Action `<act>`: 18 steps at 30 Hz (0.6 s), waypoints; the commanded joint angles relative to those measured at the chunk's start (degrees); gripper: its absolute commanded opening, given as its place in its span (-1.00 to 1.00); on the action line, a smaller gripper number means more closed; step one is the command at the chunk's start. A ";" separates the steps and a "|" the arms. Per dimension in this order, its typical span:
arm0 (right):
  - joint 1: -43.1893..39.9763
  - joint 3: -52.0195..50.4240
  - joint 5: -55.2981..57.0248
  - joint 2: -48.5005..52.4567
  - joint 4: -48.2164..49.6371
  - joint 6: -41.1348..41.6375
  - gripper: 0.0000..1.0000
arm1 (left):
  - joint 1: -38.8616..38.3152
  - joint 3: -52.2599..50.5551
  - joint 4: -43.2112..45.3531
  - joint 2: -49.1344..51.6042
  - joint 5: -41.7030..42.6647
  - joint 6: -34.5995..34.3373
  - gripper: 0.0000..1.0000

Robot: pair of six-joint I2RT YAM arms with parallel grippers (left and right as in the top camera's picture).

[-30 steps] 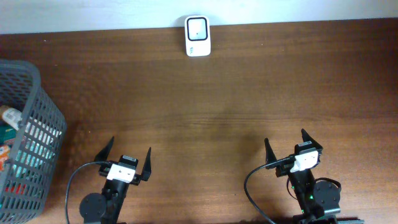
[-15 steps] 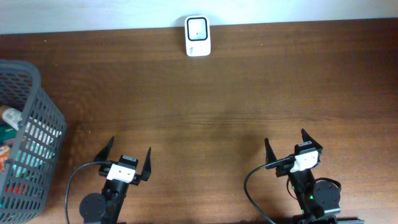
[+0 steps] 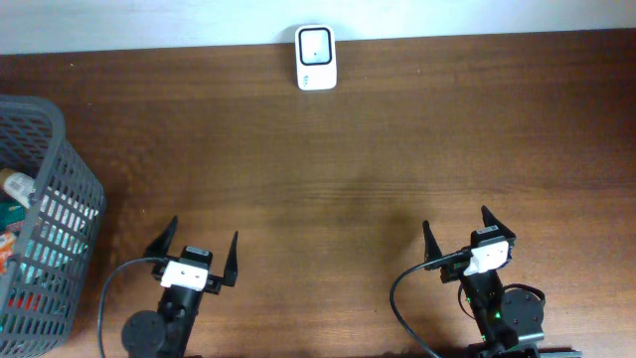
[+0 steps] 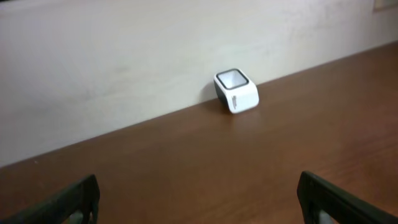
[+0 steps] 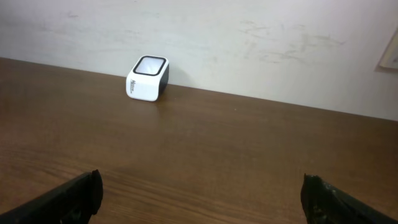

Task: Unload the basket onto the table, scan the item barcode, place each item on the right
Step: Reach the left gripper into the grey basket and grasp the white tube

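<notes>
Items (image 3: 14, 189) to scan sit in grey mesh basket (image 3: 72, 189) at table's (image 3: 348, 149) left edge; basket cut off by frame, so only part shows; thru the mesh just scraps: tan/white pkg on top, teal below, red-orange bits lower; no barcode legible; can't tell how many items.

Scanner (image 3: 316, 45), white w/ dark-rimmed window, stands at far edge of table against wall (image 4: 124, 56), approx centre; well apart from basket and both arms; both wrist views show it small and far off, markings on its side too small to read.

Left gripper (image 3: 205, 229) near front edge, just right of basket, not touching it; jaws spread wide, bare wood between. Right gripper (image 3: 455, 217) at front right, jaws likewise wide apart over bare wood.

Wrist views: only dark, blurred fingertips (image 4: 68, 202) in the bottom corners. Arm bases clipped by bottom edge overhead; black cable (image 3: 107, 298) loops beside left arm. Pale plate (image 5: 392, 50) on wall cut off at right; can't tell what it is.
</notes>
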 commanded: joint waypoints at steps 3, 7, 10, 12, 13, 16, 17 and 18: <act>0.33 -0.42 0.52 -0.46 -0.17 0.20 0.97 | 0.04 15.43 -1.90 14.36 -0.13 -2.34 0.98; 0.33 -0.42 0.52 -0.46 -0.17 0.20 0.97 | 0.04 29.20 -8.79 29.40 0.00 -2.34 0.98; 0.33 -0.42 0.52 -0.46 -0.20 0.20 0.97 | 0.04 46.10 -21.33 44.96 1.31 -2.34 0.98; 0.33 -0.42 0.52 -0.46 -0.17 0.20 0.97 | 0.04 54.27 -29.29 51.23 2.64 -2.29 0.99; 0.33 -0.42 0.52 -0.46 -0.17 0.20 0.97 | 0.02 61.29 -36.02 56.33 3.87 -2.32 0.98; 0.33 -0.42 0.52 -0.46 -0.17 0.20 0.97 | 0.02 73.94 -47.36 66.53 8.02 -2.32 0.98; 0.33 -0.42 0.52 -0.46 -0.17 0.20 0.97 | 0.02 75.97 -48.70 68.63 9.46 -2.32 0.98; 0.33 -0.42 0.52 -0.46 -0.17 0.20 0.97 | 0.02 77.66 -49.27 71.56 12.24 -2.34 0.98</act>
